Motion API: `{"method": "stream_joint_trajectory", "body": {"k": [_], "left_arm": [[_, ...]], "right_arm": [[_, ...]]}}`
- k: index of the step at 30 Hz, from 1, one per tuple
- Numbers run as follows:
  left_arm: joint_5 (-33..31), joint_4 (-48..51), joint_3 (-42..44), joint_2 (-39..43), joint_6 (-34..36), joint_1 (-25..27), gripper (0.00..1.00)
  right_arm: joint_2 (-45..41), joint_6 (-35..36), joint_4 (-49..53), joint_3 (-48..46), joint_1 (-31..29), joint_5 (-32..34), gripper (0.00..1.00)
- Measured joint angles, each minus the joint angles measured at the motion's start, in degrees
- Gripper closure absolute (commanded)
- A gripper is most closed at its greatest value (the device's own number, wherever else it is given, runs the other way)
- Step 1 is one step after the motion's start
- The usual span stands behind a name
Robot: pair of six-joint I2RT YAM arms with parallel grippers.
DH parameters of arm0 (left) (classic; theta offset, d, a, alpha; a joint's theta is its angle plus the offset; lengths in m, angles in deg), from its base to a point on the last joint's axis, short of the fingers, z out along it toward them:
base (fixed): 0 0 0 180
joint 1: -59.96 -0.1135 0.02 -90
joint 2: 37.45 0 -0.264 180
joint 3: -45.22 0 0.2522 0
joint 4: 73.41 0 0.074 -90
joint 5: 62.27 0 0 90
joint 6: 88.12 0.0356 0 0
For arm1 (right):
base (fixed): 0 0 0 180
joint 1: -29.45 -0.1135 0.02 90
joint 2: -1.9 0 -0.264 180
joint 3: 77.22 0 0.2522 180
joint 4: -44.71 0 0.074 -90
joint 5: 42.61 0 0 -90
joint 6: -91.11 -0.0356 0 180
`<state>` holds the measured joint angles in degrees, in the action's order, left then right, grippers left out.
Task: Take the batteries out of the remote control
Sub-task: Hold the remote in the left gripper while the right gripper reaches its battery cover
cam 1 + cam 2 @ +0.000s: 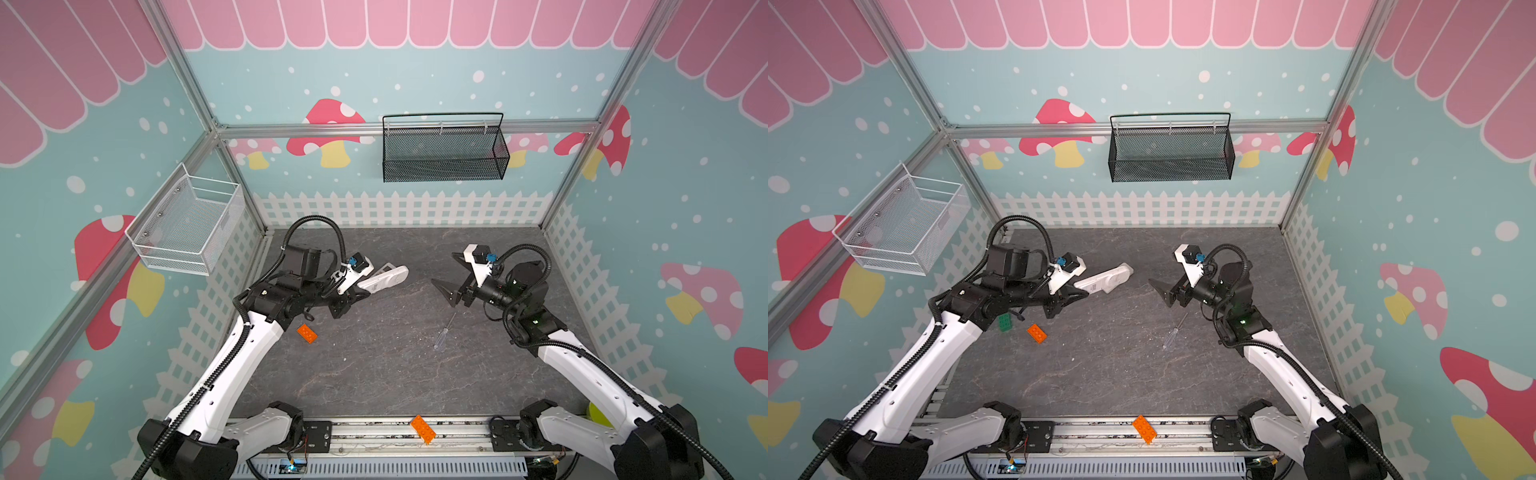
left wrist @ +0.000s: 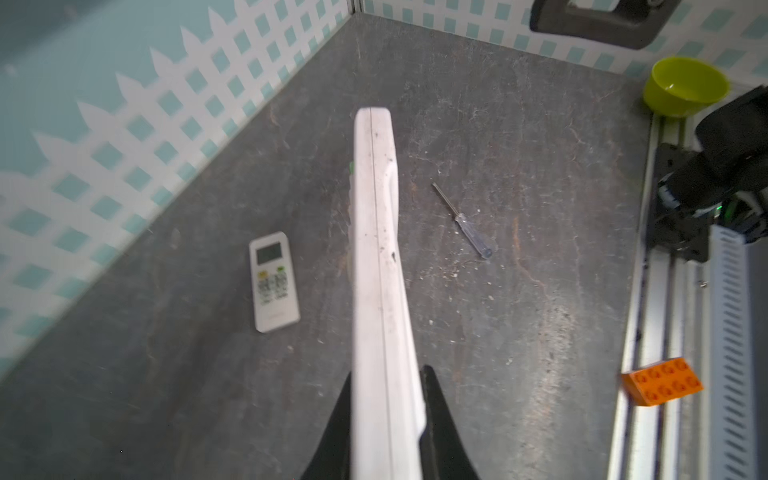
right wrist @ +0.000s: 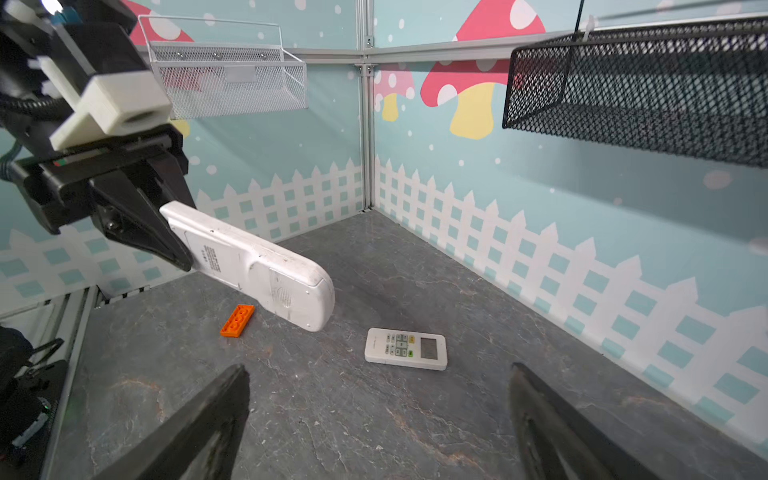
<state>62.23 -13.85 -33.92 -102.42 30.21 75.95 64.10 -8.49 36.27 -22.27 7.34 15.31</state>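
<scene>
My left pincer (image 2: 388, 372) is pinching one end of a long white plastic remote control (image 3: 257, 266). It holds the remote on edge, clear of the table, with the free end pointing toward the middle of the cell. The remote's back, with a printed label and a small grille, faces my right wrist camera. The batteries are hidden from me; no view shows inside the casing.

My right pincer (image 1: 444, 268) is spread wide with nothing between its jaws. It hangs above the table and well apart from the remote, with its tips pointing toward it.

The table (image 1: 374, 374) is a dark grey slab with pale marble veins, scuffed and dotted with crumbs. A smaller white remote with a grey display (image 3: 405, 349) lies flat on it, buttons up. A slim clear-handled screwdriver (image 1: 444, 332) lies near my right arm. An orange toy brick (image 1: 306, 333) sits beside my left arm, and a green toy brick (image 1: 1005, 323) is just next to it. A second orange brick (image 1: 423, 430) rests on the metal rail at the front edge. A lime-green bowl (image 2: 685, 85) stands in the front right corner.

The walls are teal, printed with red mushrooms, white dots and a white picket fence, under pink scallops. A white wire-mesh basket (image 1: 187, 220) hangs on the left wall and a black mesh basket (image 1: 442, 151) on the back rail.
</scene>
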Motion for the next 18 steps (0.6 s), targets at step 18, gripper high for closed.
{"method": "stream_joint_trajectory", "body": {"k": [18], "left_arm": [[16.44,-12.85,25.55,0.85,-22.32,-6.84,1.0]], "right_arm": [[14.43,-16.39,-8.83,-8.5,-6.05,-3.32,0.15]]}}
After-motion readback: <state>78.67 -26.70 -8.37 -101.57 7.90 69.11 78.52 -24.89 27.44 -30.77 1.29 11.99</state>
